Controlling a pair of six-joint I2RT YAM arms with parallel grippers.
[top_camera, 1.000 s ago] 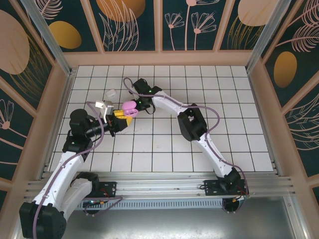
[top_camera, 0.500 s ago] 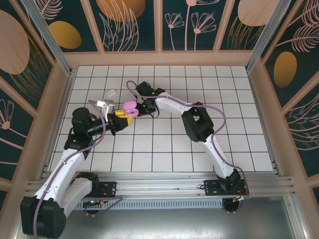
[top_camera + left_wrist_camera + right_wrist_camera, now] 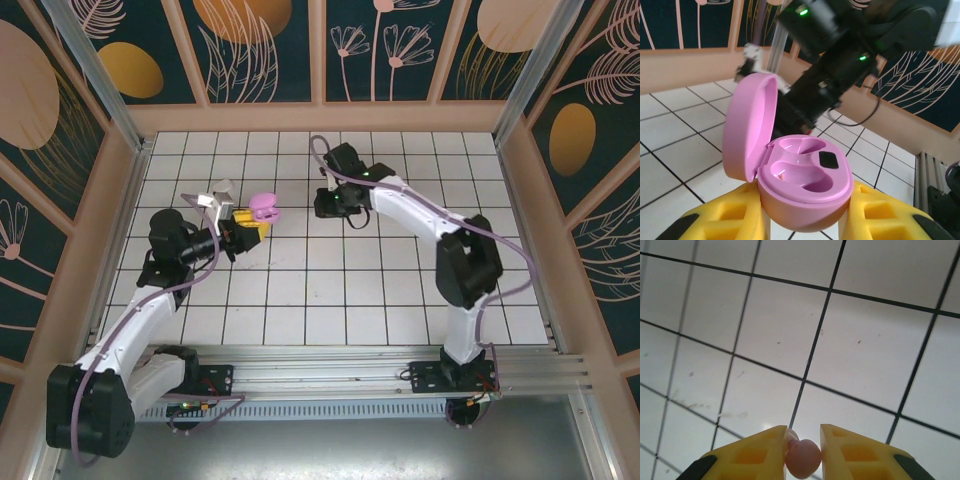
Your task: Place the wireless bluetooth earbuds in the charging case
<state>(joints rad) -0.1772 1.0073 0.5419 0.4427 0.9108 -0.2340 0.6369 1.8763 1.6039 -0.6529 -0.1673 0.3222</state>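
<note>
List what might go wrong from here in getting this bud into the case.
1. The earbud is round and pinched near the tips of the right gripper; it may slip or rotate on the way.
2. The charging case, held by the left gripper, has small shaped wells; a rotated bud may not seat.
3. The open lid stands beside the wells and could be bumped.

Pink charging case (image 3: 805, 185), rounded, lid hinged open and standing upright, both inner wells empty, gripped between the yellow fingers of the left gripper (image 3: 804, 222). Pale pink earbud (image 3: 802, 458), small and rounded, pinched by the right gripper (image 3: 803, 440).
</note>
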